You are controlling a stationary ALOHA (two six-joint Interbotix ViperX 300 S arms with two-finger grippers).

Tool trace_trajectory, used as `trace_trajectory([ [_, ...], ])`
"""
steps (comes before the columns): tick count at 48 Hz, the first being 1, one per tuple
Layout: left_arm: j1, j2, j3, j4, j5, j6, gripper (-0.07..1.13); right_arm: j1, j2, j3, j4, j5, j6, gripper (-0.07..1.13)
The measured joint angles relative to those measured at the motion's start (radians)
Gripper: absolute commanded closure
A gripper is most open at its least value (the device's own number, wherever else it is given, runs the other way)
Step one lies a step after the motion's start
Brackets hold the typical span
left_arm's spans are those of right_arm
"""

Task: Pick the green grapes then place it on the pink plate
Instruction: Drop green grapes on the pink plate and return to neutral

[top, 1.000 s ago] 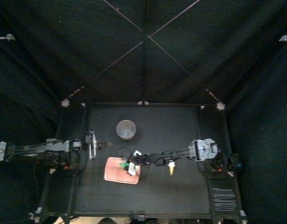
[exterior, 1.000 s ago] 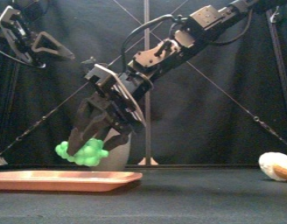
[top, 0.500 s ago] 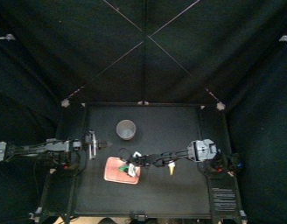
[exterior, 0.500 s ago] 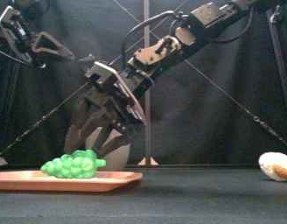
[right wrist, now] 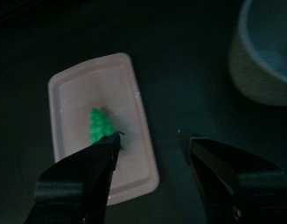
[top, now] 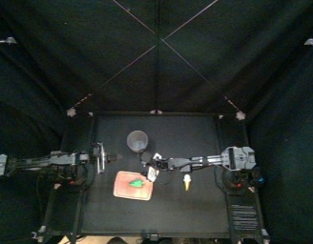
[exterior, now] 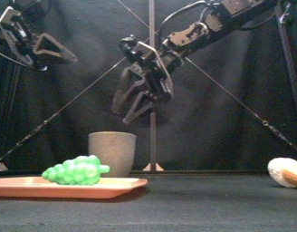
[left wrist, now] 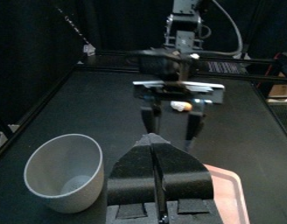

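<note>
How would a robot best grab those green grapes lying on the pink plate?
Probably across the bunch's narrow middle, coming straight down: the grapes lie flat and lengthwise on the pink plate, whose raised rim hinders a sideways approach.

The green grapes (exterior: 76,169) are showing a bright, vivid green against the pink plate (exterior: 30,187) — a flat salmon pink. The grey bowl (exterior: 112,154) is reading as dull grey. The toy food (exterior: 285,171) is looking cream with an orange patch — the table (exterior: 212,207) black.
</note>
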Motion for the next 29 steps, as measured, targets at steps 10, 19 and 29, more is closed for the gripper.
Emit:
trace_trajectory([
  [10,0.002,0.002,0.0,0.0,0.0,0.0,0.93,-0.044,-0.106,0.097,-0.141,-0.133,-0.005,0.16],
  [19,0.006,0.002,0.0,0.0,0.0,0.0,0.93,-0.046,-0.19,0.192,-0.222,-0.308,-0.002,0.16],
  [29,0.008,0.002,0.0,0.0,0.0,0.0,0.93,-0.052,-0.25,0.293,-0.209,-0.42,0.002,0.16],
])
